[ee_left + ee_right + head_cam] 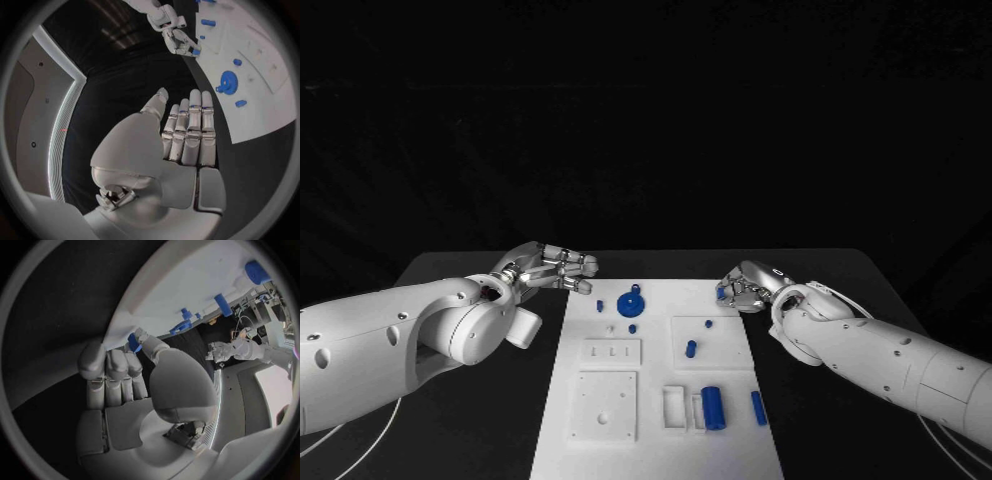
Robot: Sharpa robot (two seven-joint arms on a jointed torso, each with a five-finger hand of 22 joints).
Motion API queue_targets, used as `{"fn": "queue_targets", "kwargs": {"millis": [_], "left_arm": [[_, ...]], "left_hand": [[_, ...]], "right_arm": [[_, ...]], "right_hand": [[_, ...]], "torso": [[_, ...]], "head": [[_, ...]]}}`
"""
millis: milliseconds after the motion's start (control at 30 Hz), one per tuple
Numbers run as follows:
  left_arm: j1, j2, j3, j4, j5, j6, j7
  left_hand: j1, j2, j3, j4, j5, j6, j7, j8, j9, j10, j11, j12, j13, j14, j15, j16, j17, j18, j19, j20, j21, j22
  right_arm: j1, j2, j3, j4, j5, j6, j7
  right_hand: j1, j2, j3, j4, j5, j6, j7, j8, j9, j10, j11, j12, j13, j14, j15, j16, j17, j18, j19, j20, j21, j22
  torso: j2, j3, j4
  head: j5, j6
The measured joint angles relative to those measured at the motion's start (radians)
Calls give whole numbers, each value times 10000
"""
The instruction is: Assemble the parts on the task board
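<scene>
Right hand (750, 287): my fingers pinch one small blue part (134, 342) at the task board (661, 440) edge; the wrist view reveals it.
Left hand (548, 268): fingers apart, holding nothing, beside the board.
Gear (632, 300): one, between my hands.

The task board (661, 400), a white plate, is lying flat between the two hands, with raised white blocks and recesses on it. A round blue gear-like part (632, 301) is sitting near its far end, just off the fingertips (587, 266) of the left hand (548, 268). A small blue peg (600, 306) is standing beside it, and another small blue piece (632, 327) is lying just nearer. A short blue pin (691, 348) is resting mid-board. A larger blue cylinder (714, 407) and a slim blue bar (757, 407) are lying at the near end. One small blue part (134, 342) is sitting pinched at the fingertips (141, 335) of the right hand (751, 286), at the board's edge.
</scene>
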Motion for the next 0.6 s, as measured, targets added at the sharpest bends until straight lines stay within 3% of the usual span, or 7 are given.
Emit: {"fn": "queue_targets", "kwargs": {"millis": [100, 200, 267, 467, 600], "left_arm": [[2, 48, 1, -16, -51, 1, -139], [10, 153, 5, -72, -94, -1, -341], [20, 268, 10, -142, -133, -3, -566], [166, 766, 19, -443, -371, 62, -1527], [271, 1093, 27, -622, -653, 168, -2239]], "left_hand": [[-74, 52, -6, 167, 0, 228, -123, 0, 0, 503, -183, 0, 0, 328, -155, 473, 133, -69, 197, -197, 332, 188], [-253, -40, -60, 391, -62, 494, -251, 0, -1, 1034, -364, -1, 1, 549, -344, 1087, 340, -68, 379, -380, 738, 439], [-418, -43, -141, 558, -174, 638, -327, 0, -1, 1427, -504, 0, 14, 696, -490, 1586, 528, -228, 511, -511, 1042, 631], [-984, -166, -532, 1158, -662, 687, -374, 0, -2, 2143, -681, 27, 32, 613, -660, 3255, 1134, -226, 454, -750, 1976, 1278], [-1183, -281, -627, 1254, -747, 477, -362, 0, 1, 2650, -811, 61, 59, 520, -813, 4380, 1455, -226, 366, -943, 2706, 1810]], "right_arm": [[7, -21, 0, 259, -26, -35, -61], [71, -30, -5, 570, -80, -41, -163], [157, -14, -4, 812, -141, -36, -267], [372, 85, 1, 1502, -372, 24, -755], [492, 185, 3, 1867, -516, 89, -1106]], "right_hand": [[0, 0, -54, -54, 0, 2, -2, 11, 5, 0, 0, 0, 14, 0, 0, 0, 14, 0, 0, 0, 0, 0], [0, 0, -70, -70, 0, 4, -4, 11, 10, 0, 0, 0, 15, 0, 0, 0, 14, 0, 0, 0, 0, 0], [0, 0, -83, -82, 0, 5, -5, 11, 12, 0, 0, 0, 15, 0, 0, 0, 14, 0, 0, 0, 0, 0], [0, -1, -114, -51, 0, 6, -6, 11, 12, 1, 1, 0, 14, 0, 0, 0, 29, 0, 0, 0, 0, 0], [1, -3, -114, -51, 0, 7, -5, 10, 11, 1, 2, 0, 23, 0, 1, 0, 29, 0, 0, 1, 0, 0]], "torso": [[-13, -3, -12], [-33, -5, -25], [-57, -9, -42], [-174, -23, -98], [-265, -37, -133]], "head": [[24, 42], [59, 84], [95, 102], [244, 118], [322, 106]]}}
